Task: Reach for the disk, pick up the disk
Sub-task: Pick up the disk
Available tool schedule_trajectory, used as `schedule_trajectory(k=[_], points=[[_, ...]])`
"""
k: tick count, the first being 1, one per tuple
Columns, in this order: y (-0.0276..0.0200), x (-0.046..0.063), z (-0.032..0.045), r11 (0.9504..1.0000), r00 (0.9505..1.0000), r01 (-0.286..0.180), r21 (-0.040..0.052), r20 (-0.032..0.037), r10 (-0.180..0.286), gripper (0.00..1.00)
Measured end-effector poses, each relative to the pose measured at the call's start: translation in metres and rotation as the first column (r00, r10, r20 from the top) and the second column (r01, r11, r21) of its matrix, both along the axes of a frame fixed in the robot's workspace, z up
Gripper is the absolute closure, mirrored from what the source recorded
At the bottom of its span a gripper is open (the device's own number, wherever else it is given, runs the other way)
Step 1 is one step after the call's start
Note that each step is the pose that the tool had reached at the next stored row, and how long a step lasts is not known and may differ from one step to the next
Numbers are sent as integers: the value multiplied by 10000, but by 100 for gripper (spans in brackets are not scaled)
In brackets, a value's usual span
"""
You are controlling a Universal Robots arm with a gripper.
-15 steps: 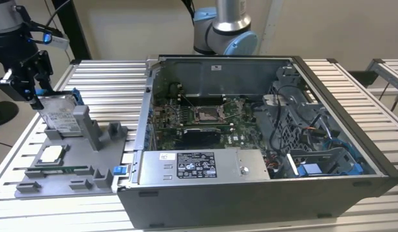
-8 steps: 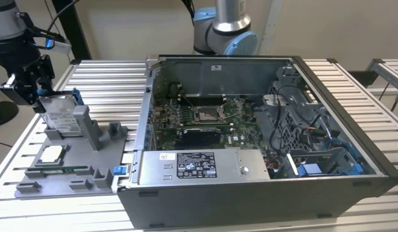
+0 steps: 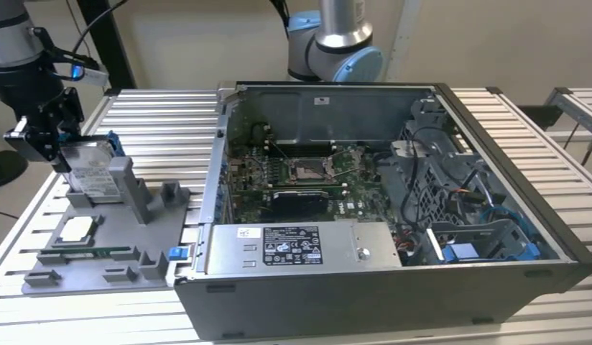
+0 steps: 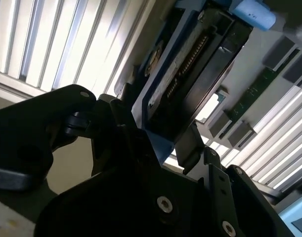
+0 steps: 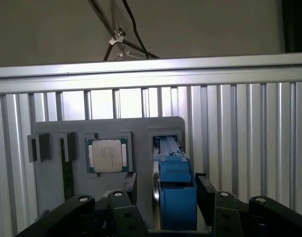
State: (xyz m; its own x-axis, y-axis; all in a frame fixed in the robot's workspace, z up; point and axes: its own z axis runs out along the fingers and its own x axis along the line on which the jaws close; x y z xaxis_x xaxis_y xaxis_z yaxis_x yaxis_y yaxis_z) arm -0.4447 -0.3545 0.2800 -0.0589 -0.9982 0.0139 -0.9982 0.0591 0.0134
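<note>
Disk (image 3: 88, 172) upright in grey tray (image 3: 123, 238) slot at the exterior view's left, straddled by spread pincer (image 5: 165, 183); chip (image 3: 75, 228) alongside, desk (image 3: 152, 122) slats around.

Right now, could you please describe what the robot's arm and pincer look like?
The arm is a silver-grey tube with black wrist parts, black cables beside it and a small blue light. The pincer is black and angular, with silver screw heads in both wrist views.
</note>
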Motion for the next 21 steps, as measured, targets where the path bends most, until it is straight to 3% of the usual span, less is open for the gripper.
schedule_trajectory(k=[3, 9, 21], points=[[7, 0, -36, 10000, 10000, 1, 14, 35, -1, 0], [17, 0, -122, 10000, 10000, 0, 14, 40, 0, 0], [17, 0, -130, 10000, 10000, 1, 14, 39, -1, 0]])
